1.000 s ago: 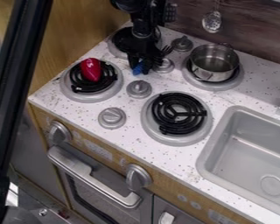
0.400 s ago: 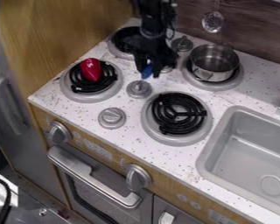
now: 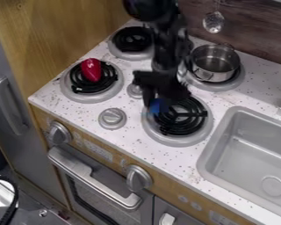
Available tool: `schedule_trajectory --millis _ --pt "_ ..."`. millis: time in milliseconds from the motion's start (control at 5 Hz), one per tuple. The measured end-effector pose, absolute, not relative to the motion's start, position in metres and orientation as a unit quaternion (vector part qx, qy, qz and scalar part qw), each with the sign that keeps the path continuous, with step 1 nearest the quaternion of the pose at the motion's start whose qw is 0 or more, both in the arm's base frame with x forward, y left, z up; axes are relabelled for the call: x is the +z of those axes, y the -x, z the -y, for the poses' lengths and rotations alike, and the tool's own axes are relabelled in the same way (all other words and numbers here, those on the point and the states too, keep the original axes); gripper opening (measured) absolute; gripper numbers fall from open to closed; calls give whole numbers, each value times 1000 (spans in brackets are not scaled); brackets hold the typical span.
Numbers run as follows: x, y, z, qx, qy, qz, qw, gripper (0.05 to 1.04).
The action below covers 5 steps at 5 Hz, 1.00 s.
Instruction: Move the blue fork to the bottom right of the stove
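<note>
My gripper (image 3: 157,102) hangs over the upper left part of the front right burner, shut on the blue fork. The fork's blue part (image 3: 160,106) shows between and just below the fingers; the rest of it is hidden by the gripper. Below it lies the front right burner (image 3: 192,115) of the stove (image 3: 84,113), its black coil partly covered from view by the gripper and fork.
A metal pot (image 3: 215,66) stands on the back right burner, right of the arm. A red object (image 3: 91,69) lies on the front left burner. Silver knobs (image 3: 112,118) rise from the stovetop; the sink (image 3: 248,154) is at the right.
The gripper has come from the back of the stove toward the front right, carrying the blue fork over the front right burner. The dark bar at the left edge has gone.
</note>
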State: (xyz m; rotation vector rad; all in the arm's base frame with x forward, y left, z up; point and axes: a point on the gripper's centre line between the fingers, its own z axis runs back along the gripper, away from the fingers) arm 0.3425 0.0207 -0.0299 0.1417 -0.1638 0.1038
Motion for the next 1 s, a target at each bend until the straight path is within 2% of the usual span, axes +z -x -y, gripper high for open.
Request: schedule_trajectory --millis 200,400,600,800,1000 --pt "-34 -337 -9 41 -65 77 994 439" --pt "-36 -335 -2 41 -59 73 995 485" --pt "-37 -331 4 39 -55 66 996 798" --pt "-21 -328 9 33 -54 71 995 999" --pt "7 -322 21 19 -50 92 994 1001"
